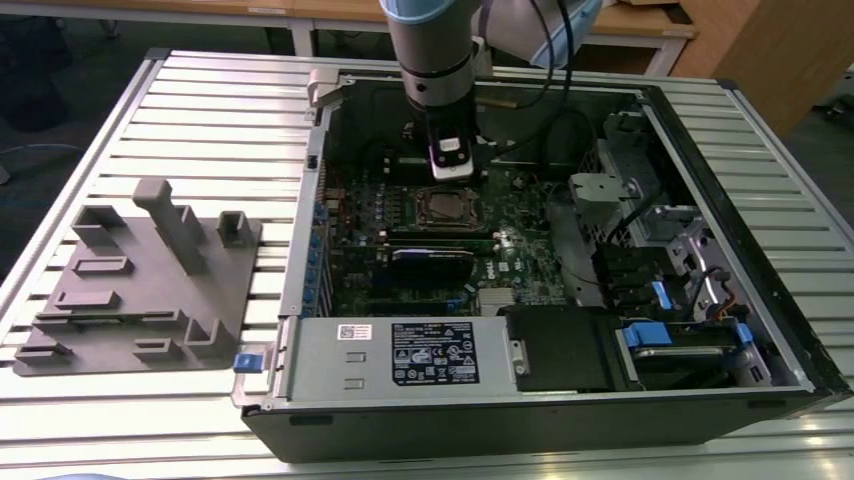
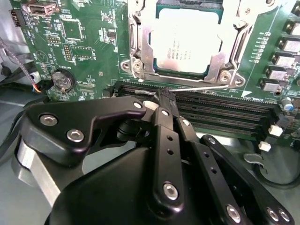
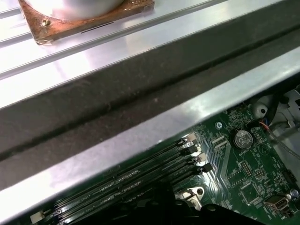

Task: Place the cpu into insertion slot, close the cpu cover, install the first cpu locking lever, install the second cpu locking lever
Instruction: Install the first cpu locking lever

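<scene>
The cpu (image 2: pixel 185 40) lies flat in the insertion slot (image 1: pixel 445 208) on the green board, its silver-grey top showing. The cpu cover (image 2: pixel 139 51) is folded down over it, and the chip shows through the cover's window. A thin silvery locking lever (image 2: pixel 211 87) runs along the socket's edge beside the memory slots. My gripper (image 2: pixel 164 96) hangs just behind the socket in the exterior view (image 1: pixel 451 172), fingers shut. Its tips meet the end of that lever. I cannot tell whether the rod is pinched or just touched.
The open computer case (image 1: pixel 787 330) lies on a slatted metal table (image 1: pixel 200 110). Black memory slots (image 2: pixel 225 110) sit right under my fingers. A coin battery (image 2: pixel 62 79), a labelled power supply (image 1: pixel 400 355) and a grey fixture block (image 1: pixel 147 290) at the exterior view's left are nearby.
</scene>
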`<state>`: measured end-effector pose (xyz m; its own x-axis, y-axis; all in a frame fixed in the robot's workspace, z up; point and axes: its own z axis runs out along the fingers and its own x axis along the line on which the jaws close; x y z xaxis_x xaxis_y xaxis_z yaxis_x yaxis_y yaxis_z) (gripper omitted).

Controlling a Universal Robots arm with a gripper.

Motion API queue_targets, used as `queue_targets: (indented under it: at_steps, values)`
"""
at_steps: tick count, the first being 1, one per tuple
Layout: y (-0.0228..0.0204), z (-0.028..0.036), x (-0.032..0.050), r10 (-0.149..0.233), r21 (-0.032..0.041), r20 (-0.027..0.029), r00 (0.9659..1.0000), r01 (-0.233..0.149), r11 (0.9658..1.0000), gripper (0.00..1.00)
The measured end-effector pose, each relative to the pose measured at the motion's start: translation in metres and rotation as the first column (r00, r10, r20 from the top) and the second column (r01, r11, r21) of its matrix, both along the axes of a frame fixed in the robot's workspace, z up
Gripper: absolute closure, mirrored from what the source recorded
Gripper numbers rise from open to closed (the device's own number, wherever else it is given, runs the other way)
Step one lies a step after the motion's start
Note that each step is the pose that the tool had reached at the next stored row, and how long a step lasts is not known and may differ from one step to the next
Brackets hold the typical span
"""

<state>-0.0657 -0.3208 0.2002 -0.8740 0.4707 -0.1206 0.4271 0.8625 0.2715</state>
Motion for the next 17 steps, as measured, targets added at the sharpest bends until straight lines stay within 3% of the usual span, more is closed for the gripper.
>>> queue_targets:
  at_steps: [7, 11, 14, 17]
  values:
    - [0.0, -0.0033, 0.0, 0.0, -0.0058, 0.0036, 1.0, 0.0, 1.0, 0.89]
    - [0.0009, -0.0046, 0.0, 0.0, -0.0157, 0.0044, 1.0, 0.0, 0.9999, 0.89]
    - [0.0038, -0.0049, 0.0, 0.0, -0.0273, 0.0044, 1.0, 0.0, 0.9996, 0.89]
    - [0.0051, -0.005, 0.0, 0.0, -0.0287, 0.0045, 1.0, 0.0, 0.9996, 0.89]
